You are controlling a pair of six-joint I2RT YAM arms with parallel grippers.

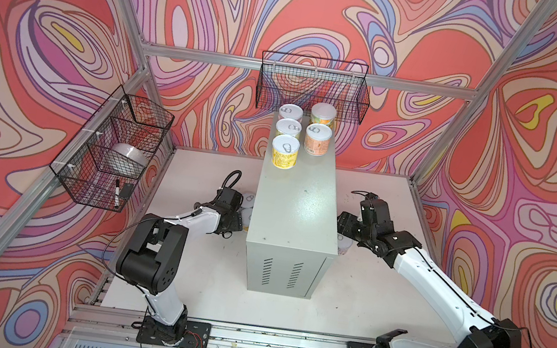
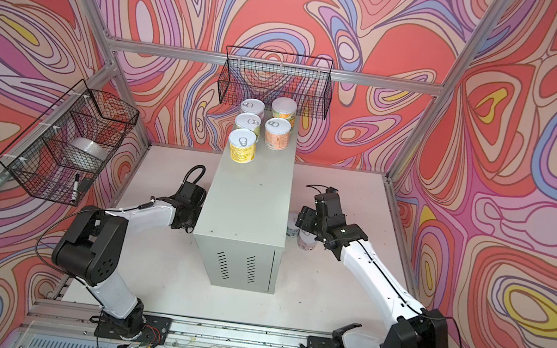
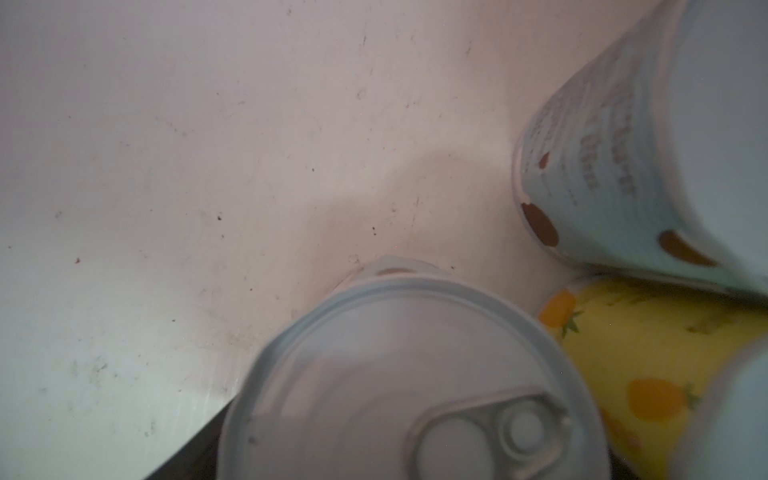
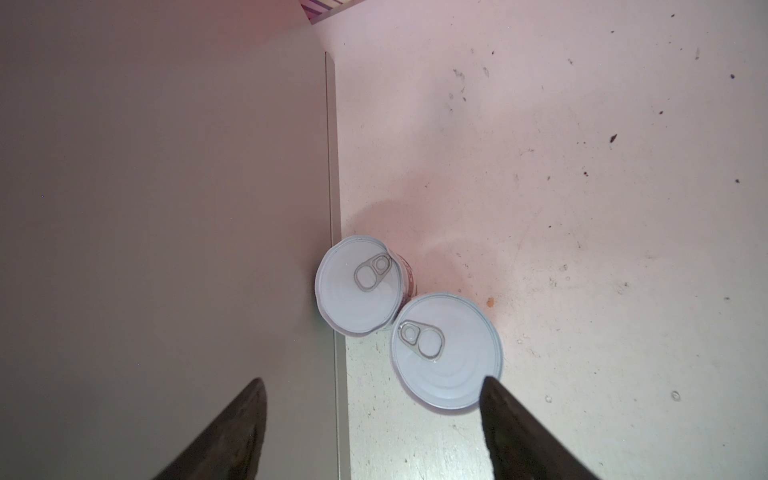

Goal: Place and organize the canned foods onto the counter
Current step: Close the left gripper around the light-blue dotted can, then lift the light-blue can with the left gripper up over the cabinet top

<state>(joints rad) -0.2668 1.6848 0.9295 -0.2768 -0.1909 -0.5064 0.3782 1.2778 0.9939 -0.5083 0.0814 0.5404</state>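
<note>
Several cans stand in two rows at the far end of the grey counter (image 1: 293,214), among them a yellow can (image 1: 285,151) and an orange can (image 1: 317,139). My left gripper (image 1: 240,214) is low against the counter's left side, beside two cans (image 1: 248,198) on the table. In the left wrist view a silver lid (image 3: 399,374) sits right under the camera with dark finger edges showing on both sides of it, next to a light blue can (image 3: 602,166) and a yellow can (image 3: 648,374). My right gripper (image 4: 372,380) hangs open above two upright cans (image 4: 359,286) (image 4: 446,351) by the counter's right side.
A black wire basket (image 1: 313,87) hangs on the back wall just behind the counter. A second basket (image 1: 110,147) on the left wall holds a white roll (image 1: 129,157) and a marker (image 1: 117,193). Aluminium frame posts stand at the table's corners.
</note>
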